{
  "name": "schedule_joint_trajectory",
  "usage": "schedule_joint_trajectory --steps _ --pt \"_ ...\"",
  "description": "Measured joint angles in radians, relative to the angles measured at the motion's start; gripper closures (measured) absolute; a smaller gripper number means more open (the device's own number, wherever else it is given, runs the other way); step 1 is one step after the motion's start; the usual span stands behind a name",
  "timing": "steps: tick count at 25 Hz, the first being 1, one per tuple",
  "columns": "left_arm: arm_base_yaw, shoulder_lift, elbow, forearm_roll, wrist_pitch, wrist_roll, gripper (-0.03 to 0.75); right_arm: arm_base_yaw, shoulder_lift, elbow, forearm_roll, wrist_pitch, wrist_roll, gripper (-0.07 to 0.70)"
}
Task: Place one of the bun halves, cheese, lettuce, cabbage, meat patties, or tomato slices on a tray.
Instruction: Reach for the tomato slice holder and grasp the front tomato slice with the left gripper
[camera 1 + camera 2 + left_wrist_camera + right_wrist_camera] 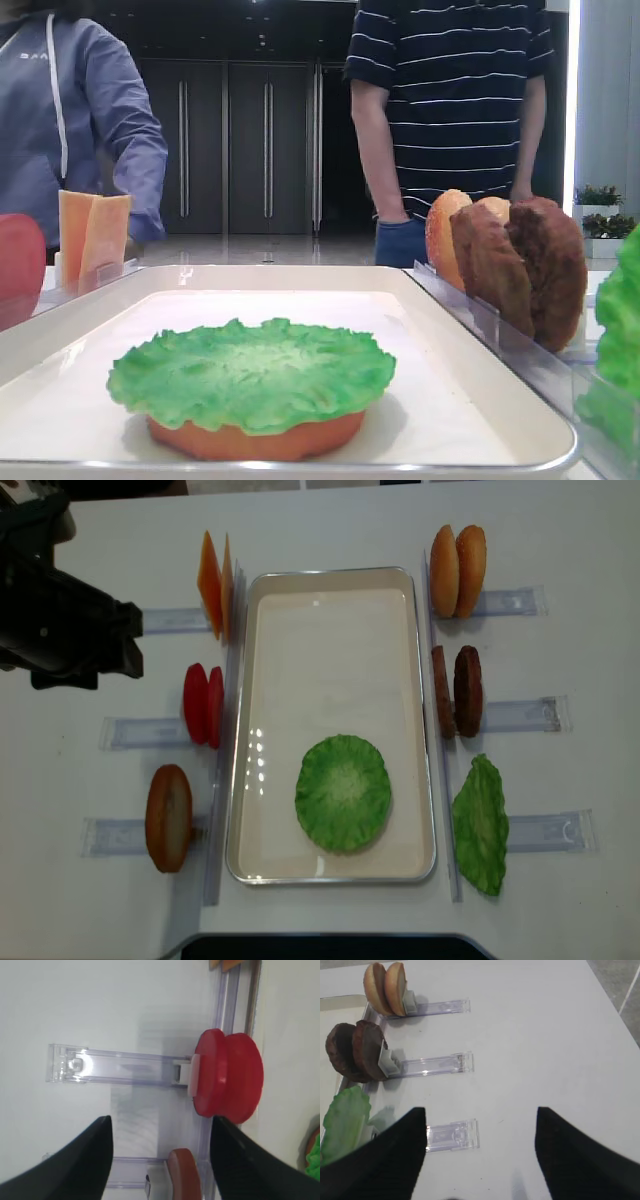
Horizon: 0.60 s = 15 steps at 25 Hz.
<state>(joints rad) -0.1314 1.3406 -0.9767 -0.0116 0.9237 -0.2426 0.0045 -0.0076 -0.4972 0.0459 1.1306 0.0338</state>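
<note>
Two flat, smooth red plastic tomato slices (201,704) stood on edge in a clear holder (145,732) left of the shallow white tray (331,868). The left gripper (161,1147) hovered beside them, jaws wide, holding nothing.

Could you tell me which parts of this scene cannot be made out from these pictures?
- Bun half on the tray: covered by the lettuce from overhead.
- Right pincer: absent from both high views.
- Left pincer: its arm hides it overhead.
- Tomato slices: cut by the low view's left edge.
</note>
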Motion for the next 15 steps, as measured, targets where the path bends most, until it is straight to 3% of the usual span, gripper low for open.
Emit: schedule_joint_trajectory --steps 15 --pt "-0.194 0.003 0.0 0.075 -0.006 -0.178 0.244 0.0 0.0 0.0 0.0 0.0 0.0 0.16"
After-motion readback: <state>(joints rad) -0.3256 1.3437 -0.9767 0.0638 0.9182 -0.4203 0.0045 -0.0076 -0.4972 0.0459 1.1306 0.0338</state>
